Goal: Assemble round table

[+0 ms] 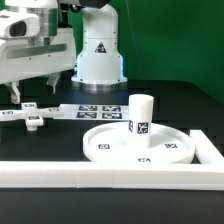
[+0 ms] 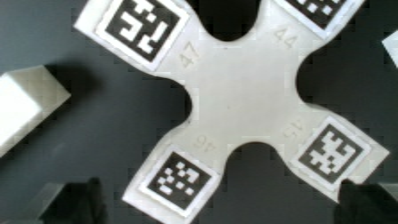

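Note:
The flat white cross-shaped base [image 1: 30, 116] lies on the black table at the exterior view's left, with square tags on its arms. It fills the wrist view [image 2: 240, 95]. My gripper [image 1: 32, 98] hangs just above it, open and empty, and its dark fingertips [image 2: 71, 203] straddle one tagged arm of the cross without touching it. The large rimmed round disc [image 1: 110, 146] lies at the front middle. The short cylindrical leg [image 1: 141, 114] stands upright on the disc's middle.
The marker board [image 1: 95, 111] lies between the cross base and the robot's foot [image 1: 100, 60]. A long white rail [image 1: 100, 176] runs along the front and turns up the exterior view's right side [image 1: 211, 150]. A white block edge [image 2: 25, 100] shows beside the cross.

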`<state>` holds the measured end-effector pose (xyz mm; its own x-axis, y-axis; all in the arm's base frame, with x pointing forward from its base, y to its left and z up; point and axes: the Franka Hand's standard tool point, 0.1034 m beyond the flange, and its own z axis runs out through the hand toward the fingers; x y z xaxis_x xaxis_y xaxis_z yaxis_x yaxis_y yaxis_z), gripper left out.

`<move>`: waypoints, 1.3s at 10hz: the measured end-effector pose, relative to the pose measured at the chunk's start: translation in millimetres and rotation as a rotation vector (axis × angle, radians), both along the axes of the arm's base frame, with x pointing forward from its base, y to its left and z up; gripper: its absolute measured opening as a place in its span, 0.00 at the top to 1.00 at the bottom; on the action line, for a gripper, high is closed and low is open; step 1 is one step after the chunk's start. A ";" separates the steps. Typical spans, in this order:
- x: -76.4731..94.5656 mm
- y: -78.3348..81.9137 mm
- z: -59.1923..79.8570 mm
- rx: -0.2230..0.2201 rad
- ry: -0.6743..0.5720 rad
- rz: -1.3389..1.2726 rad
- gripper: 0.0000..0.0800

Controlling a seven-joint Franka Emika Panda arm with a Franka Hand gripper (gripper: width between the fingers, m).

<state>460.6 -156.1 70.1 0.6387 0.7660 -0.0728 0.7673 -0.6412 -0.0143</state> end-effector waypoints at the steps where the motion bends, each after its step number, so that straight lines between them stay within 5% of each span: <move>1: -0.2 0.0 -0.4 0.000 0.001 0.000 0.19; 7: -16.6 -14.5 -17.2 0.013 0.030 0.135 0.19; 13: -21.2 -5.2 -30.1 0.023 0.055 0.143 0.19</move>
